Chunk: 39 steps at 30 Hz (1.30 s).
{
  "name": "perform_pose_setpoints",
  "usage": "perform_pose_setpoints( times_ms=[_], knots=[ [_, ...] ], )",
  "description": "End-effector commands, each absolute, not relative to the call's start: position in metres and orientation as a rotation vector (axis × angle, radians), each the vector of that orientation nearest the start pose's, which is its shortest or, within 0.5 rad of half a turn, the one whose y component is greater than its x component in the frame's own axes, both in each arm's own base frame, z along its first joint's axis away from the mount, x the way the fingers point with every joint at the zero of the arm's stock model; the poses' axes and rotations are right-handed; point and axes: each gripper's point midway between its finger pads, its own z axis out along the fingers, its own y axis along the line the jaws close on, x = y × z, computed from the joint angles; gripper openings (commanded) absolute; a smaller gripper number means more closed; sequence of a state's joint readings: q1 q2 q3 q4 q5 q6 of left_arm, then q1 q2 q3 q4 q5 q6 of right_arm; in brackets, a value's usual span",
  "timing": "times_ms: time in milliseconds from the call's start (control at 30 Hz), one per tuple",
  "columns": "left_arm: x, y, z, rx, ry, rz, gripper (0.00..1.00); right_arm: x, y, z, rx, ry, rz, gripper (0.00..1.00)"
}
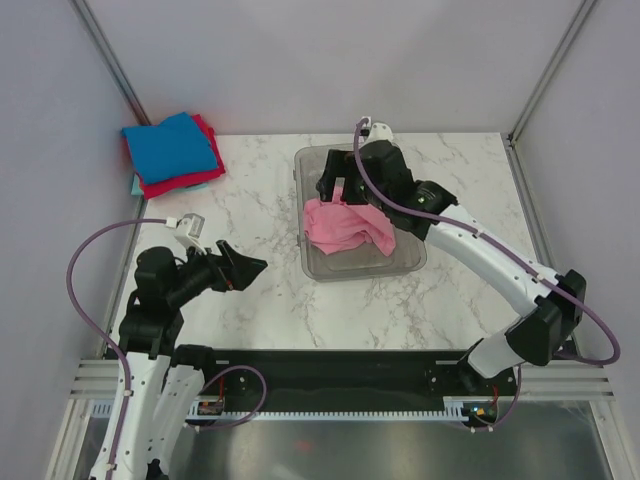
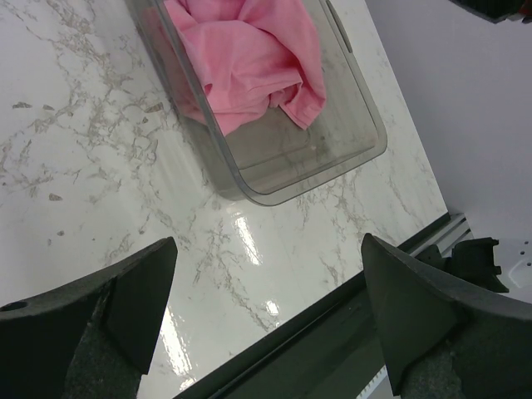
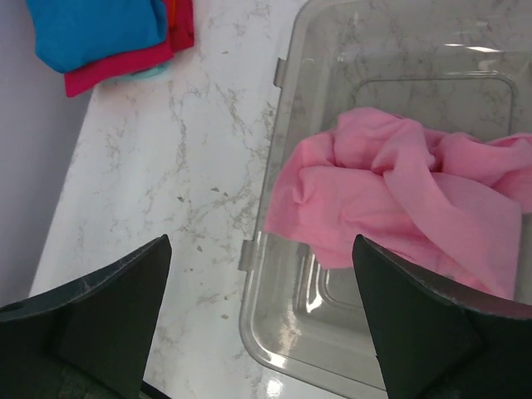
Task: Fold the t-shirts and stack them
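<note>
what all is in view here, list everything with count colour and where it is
pink t-shirt: 1, pink, crumpled inside the bin
bin: 1, clear plastic, middle of the table
folded shirts: at least 3, blue on top, red under it, a teal edge at the bottom, stacked at the table's far left corner
table: 1, white marble with grey veins, under everything
left gripper: 1, black, open, over bare table near the left edge, pointing toward the bin
right gripper: 1, black, open, above the bin's far left part, over the pink t-shirt
</note>
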<state>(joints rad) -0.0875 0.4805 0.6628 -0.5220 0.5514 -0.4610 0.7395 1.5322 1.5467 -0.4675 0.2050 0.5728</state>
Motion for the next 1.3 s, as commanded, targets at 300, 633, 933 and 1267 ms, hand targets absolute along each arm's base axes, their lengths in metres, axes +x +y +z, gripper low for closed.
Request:
perform_pose_setpoints(
  times_ms=[300, 633, 933, 1267],
  knots=[
    [0.198, -0.124, 0.234, 0.064, 1.943, -0.858, 1.00, 0.386, 0.275, 0.198, -0.066, 2.267, 0.313, 0.98],
    [0.199, -0.124, 0.233, 0.066, 1.944, -0.858, 1.00, 0.408, 0.261, 0.109, -0.047, 2.463, 0.063, 0.98],
    [0.200, -0.123, 0.233, 0.059, 1.948, -0.852, 1.00, 0.407, 0.266, 0.045, -0.117, 2.592, -0.022, 0.45],
    [0.211, -0.111, 0.230, -0.010, 1.966, -0.768, 1.00, 0.424, 0.253, 0.230, -0.071, 2.286, 0.117, 0.00]
  ],
)
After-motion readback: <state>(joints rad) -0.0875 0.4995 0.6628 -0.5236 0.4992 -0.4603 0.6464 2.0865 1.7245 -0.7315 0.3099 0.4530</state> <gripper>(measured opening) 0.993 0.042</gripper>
